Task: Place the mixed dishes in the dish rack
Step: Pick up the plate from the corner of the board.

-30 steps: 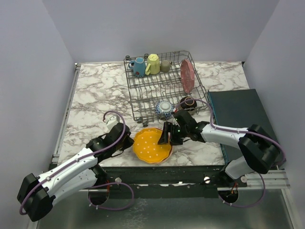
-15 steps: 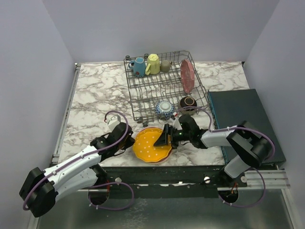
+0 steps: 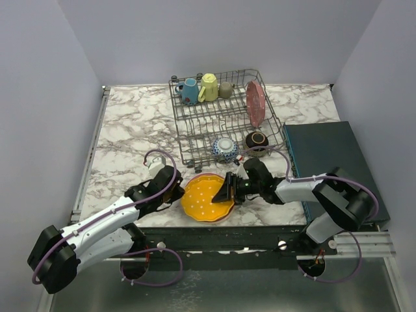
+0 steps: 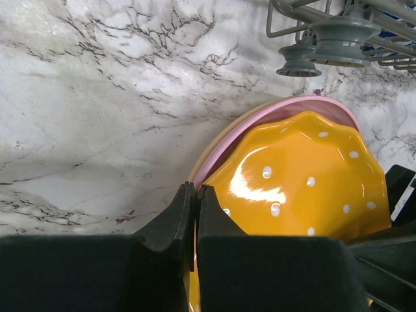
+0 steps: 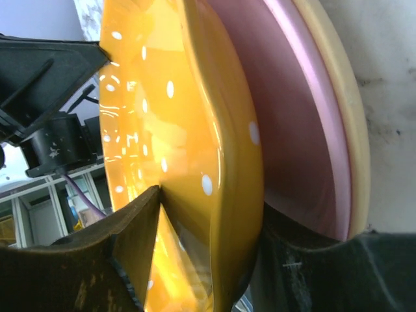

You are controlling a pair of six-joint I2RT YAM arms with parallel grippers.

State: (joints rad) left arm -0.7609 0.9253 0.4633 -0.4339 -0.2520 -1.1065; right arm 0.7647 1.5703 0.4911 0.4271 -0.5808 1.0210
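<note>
Across the marble surface [image 3: 130, 123], the rack [image 3: 195, 123] is standing at the far middle, and a dark box [image 3: 325, 156] is lying flat at the right edge. At the near edge, the orange plate [image 3: 205, 198] is sitting on a pink plate [image 4: 260, 120] and a cream plate [image 5: 338, 97], its right side tipping up. The right hand [image 3: 227, 190] is closing on that rim, one finger on top and one underneath. The left hand [image 4: 195, 195] is clenched, its tips meeting at the stack's left rim. Inside the rack, an upright pink plate [image 3: 255, 103] is standing at the right, the patterned bowl [image 3: 225, 148] and brown bowl [image 3: 257, 140] are sitting along the near side, and a blue mug [image 3: 190, 91], yellow mug [image 3: 208, 86] and grey mug [image 3: 225, 90] are lining the far-left corner.
</note>
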